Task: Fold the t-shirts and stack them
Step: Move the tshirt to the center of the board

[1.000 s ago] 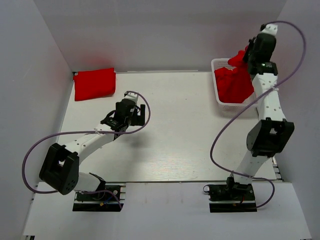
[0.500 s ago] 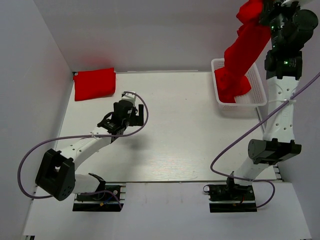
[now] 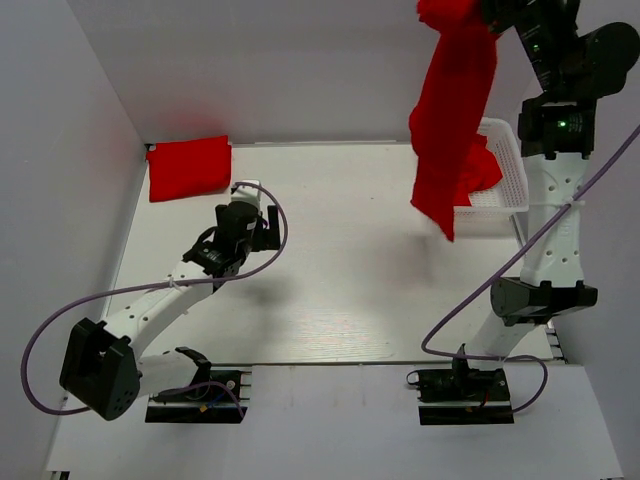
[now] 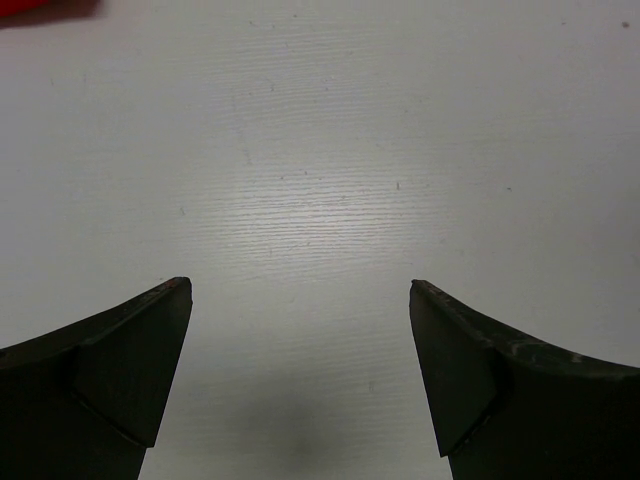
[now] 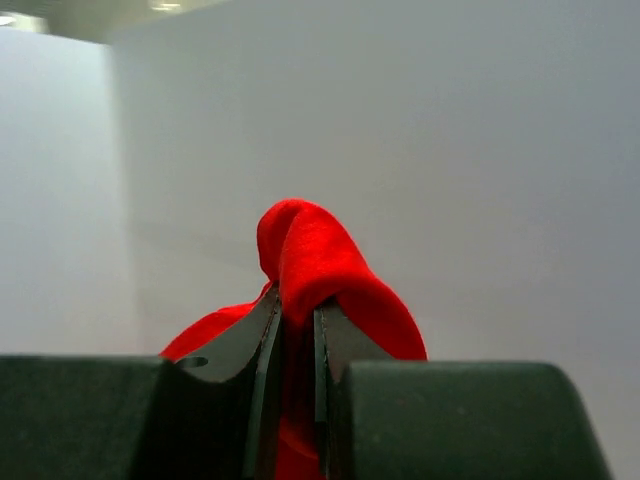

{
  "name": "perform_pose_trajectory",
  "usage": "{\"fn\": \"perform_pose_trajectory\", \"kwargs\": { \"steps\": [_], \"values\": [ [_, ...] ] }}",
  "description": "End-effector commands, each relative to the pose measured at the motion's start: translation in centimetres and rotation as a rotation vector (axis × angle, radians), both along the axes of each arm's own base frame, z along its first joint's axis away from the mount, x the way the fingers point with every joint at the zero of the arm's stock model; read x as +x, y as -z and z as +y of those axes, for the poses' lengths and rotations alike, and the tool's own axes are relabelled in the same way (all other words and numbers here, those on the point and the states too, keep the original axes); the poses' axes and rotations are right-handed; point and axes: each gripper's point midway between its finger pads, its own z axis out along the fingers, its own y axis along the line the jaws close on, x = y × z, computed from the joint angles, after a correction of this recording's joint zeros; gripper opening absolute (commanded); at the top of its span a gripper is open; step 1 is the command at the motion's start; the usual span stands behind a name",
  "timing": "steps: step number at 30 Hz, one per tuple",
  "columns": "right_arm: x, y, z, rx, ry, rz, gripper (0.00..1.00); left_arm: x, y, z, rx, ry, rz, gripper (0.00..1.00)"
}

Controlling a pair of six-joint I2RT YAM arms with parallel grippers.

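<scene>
A bright red t-shirt [image 3: 452, 120] hangs in a long drape from my right gripper [image 3: 470, 12], raised high at the top right. In the right wrist view that gripper [image 5: 297, 305] is shut on a bunched fold of the same t-shirt [image 5: 310, 250]. The cloth's lower end dangles just left of the white basket [image 3: 508, 165], where more red cloth [image 3: 485, 170] lies. A folded red t-shirt [image 3: 189, 167] rests at the table's far left corner. My left gripper [image 3: 245, 205] hovers below and to the right of it, open [image 4: 300, 290] over bare table, nothing between its fingers.
The white lattice basket stands at the back right against the wall. White walls enclose the table on the left, back and right. The right arm's purple cable [image 3: 470, 290] loops over the table's right side. A sliver of red [image 4: 45, 8] shows at the left wrist view's top left.
My right gripper has risen high and swung left, lifting the t-shirt out of the basket until it hangs free. The left arm has stretched slightly toward the folded t-shirt.
</scene>
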Motion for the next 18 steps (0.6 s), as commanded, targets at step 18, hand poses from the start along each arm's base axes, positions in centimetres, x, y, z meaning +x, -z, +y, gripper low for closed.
{"fn": "perform_pose_trajectory", "kwargs": {
  "steps": [18],
  "values": [
    [1.7, 24.8, 18.1, -0.267, -0.402, 0.37, 0.0, -2.6, -0.4, 3.5, -0.011, -0.169, 0.03, 1.0]
  ]
}}
